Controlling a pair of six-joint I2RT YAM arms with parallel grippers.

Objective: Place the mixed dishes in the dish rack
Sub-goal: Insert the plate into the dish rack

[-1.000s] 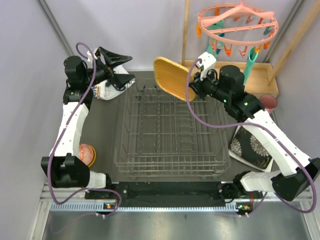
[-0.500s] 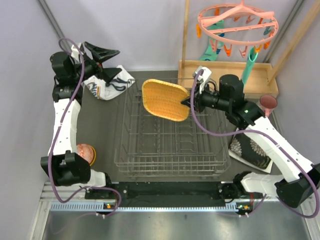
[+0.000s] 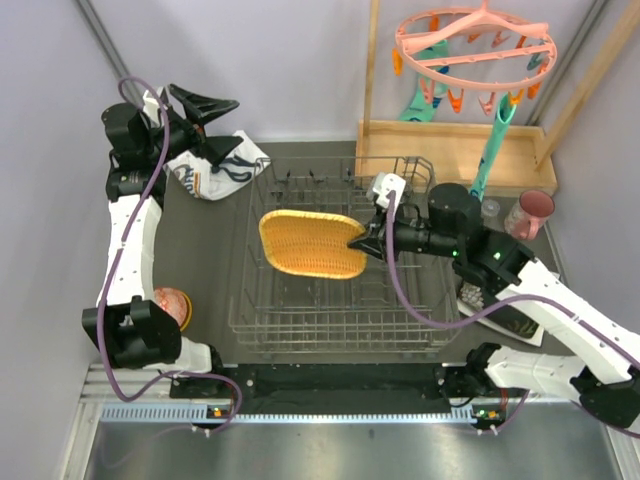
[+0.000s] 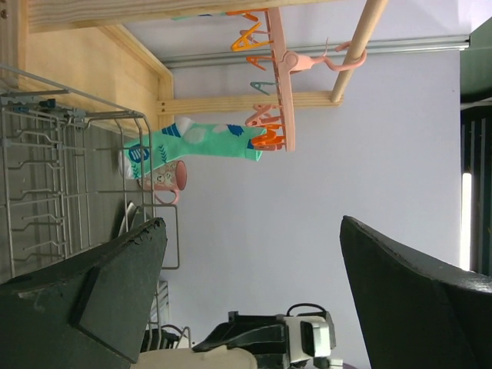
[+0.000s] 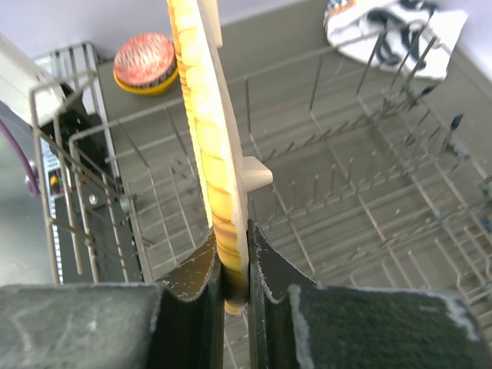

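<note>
Over middle of grey wire dish rack [image 3: 300, 315], yellow woven rounded-rectangular plate [image 3: 308, 243] clamped by right gripper [image 3: 360, 240], left gripper [image 3: 215, 125] wide open beyond rack's far-left corner

Seen from above, the light is bright, soft and even. The dark counter [image 3: 200, 260] shows only faint shadows under the rack [image 3: 340, 330]. The posts [image 3: 105, 50] lean outward toward the frame corners.

In the left wrist view, the left hand [image 4: 252, 231] is almost black, underexposed against the pale wall [image 4: 307, 138]. A bright strip [image 4: 465, 223] at the right edge is possibly a lamp.

In the right wrist view, the right hand [image 5: 234, 254] is blurred close to the lens. The yellow plate [image 5: 204, 115] is sharper and slightly washed out near the top.
</note>
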